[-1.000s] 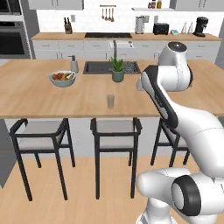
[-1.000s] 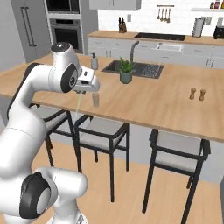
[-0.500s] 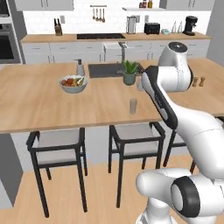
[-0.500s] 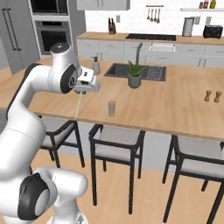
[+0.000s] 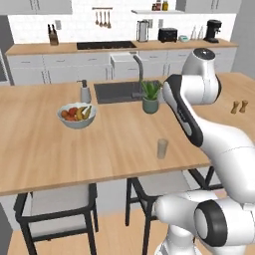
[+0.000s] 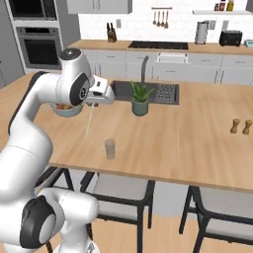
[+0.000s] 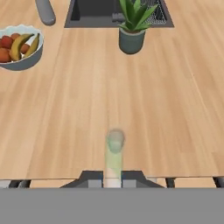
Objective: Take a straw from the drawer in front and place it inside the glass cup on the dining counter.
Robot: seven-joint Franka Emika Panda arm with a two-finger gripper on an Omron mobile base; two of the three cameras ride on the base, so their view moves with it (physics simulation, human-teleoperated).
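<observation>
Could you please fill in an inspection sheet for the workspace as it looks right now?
Surface: dining counter, light wood, with a sunken dark sink and tap.
Job's things: glass cup upright near the counter's front edge; straw hanging from the hand, above the counter and to one side of the cup, not in it.
Clutter: fruit bowl, potted plant, soap dispenser, two small shakers.
Hand: hand shut on the straw.
Cables: nothing seen.
Surroundings: stools under the counter edge; wall counter with cooktop and small appliances behind.
</observation>
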